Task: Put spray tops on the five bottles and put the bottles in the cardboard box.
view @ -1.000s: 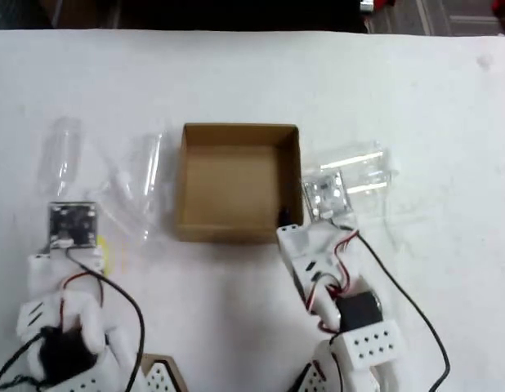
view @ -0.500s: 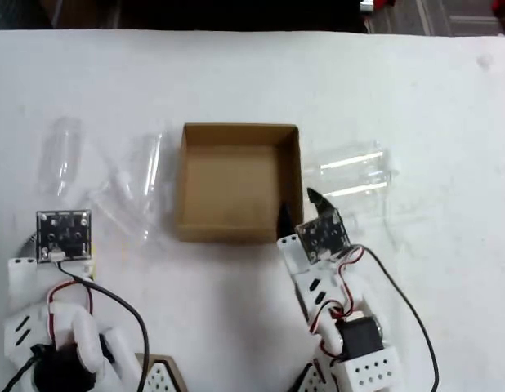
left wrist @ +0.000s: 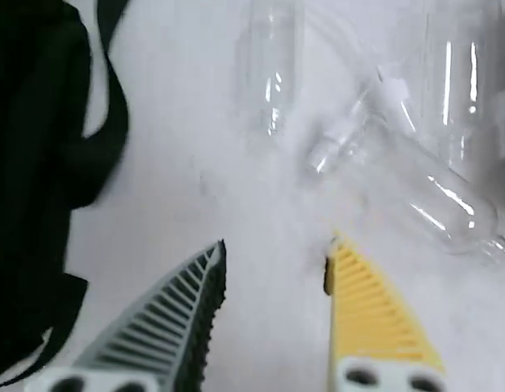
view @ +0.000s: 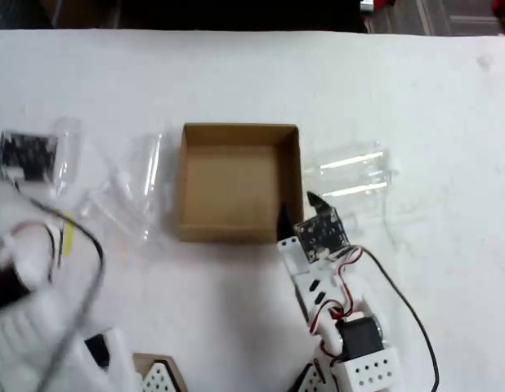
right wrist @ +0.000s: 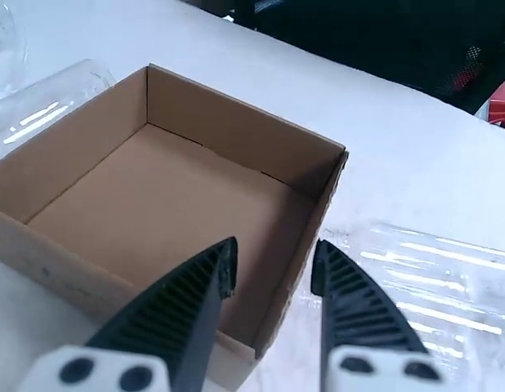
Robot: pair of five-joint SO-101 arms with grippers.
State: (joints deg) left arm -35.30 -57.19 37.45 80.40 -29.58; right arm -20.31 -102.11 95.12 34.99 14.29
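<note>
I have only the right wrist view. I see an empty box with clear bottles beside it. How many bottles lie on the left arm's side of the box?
Observer: Three. The nearest bottle lies on the table close beside the box.
Operator: Do I have spray tops there too?
Observer: A white spray top lies among those bottles, seemingly on none of them.
Operator: What is the left pincer doing?
Observer: The left pincer is open and empty, above the table near those bottles.
</note>
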